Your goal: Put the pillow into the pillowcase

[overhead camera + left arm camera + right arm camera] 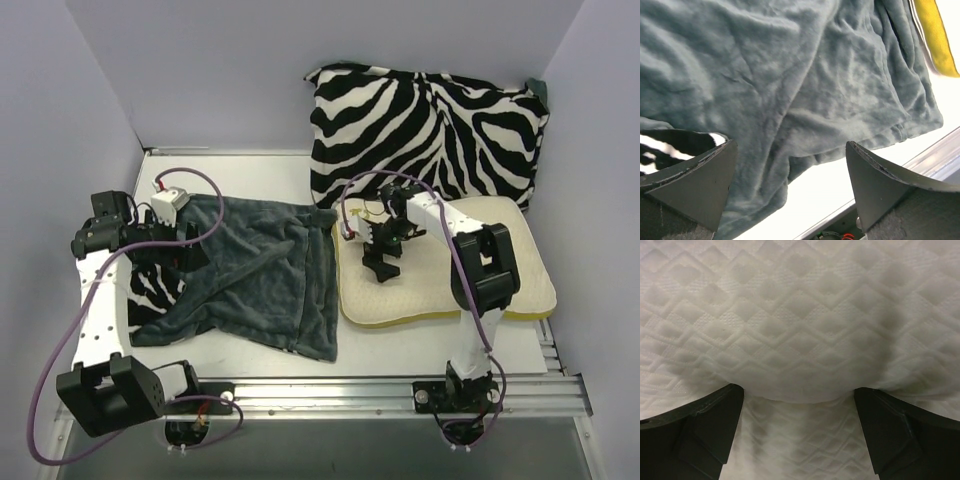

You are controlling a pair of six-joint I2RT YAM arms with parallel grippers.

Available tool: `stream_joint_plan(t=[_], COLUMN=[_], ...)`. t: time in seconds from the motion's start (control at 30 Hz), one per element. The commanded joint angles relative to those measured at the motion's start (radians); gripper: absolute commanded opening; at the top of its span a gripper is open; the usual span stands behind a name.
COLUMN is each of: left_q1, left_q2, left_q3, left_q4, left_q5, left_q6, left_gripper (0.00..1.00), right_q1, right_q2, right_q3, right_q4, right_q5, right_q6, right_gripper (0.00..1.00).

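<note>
The cream-yellow quilted pillow lies flat at the right with its yellow piped edge toward the front. My right gripper is open and sits low on the pillow's left part. In the right wrist view its jaws stand wide apart with a bulge of quilted pillow just beyond them. The pillowcase lies spread at the left, grey-teal face up, zebra lining showing at its left end. My left gripper is open at that end, with plush pillowcase ahead of the jaws.
A plump zebra cushion leans on the back wall behind the pillow. A metal rail runs along the table's near edge. The pillow's yellow edge shows in the left wrist view. Grey walls close off the left, back and right.
</note>
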Motion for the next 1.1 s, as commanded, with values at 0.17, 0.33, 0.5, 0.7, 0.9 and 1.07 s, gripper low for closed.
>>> stream_joint_plan(t=[0.17,0.33,0.5,0.7,0.9,1.07], left_q1=[-0.028,-0.052,-0.259,-0.669,-0.842,-0.927], left_q2=[-0.036,0.000,-0.045,0.032,0.193,0.348], left_q3=[0.022,0.044,-0.060,-0.177,-0.157,-0.056], left_q4=[-0.004,0.007,0.209,0.424,0.545,0.549], left_q5=[-0.014,0.022,-0.121,-0.487,-0.618,-0.703], left_q6=[0.005,-0.016,-0.219,-0.457,-0.515,-0.514], left_gripper=[0.97,0.93,0.85,0.73,0.77,0.76], right_q1=[0.074,0.040,-0.107,-0.171,-0.165,-0.178], right_q2=[0.157,0.120,-0.064,-0.337,-0.415,-0.448], right_q3=[0.057,0.110,0.177,0.111,0.015,-0.051], right_q4=[-0.008,-0.059,-0.111,-0.128,-0.122,-0.094], right_q5=[0.160,0.105,-0.061,-0.176,-0.184,-0.189], right_q6=[0.167,0.272,0.420,0.482,0.545,0.591], right_gripper=[0.57,0.00,0.00,0.00,0.00,0.00])
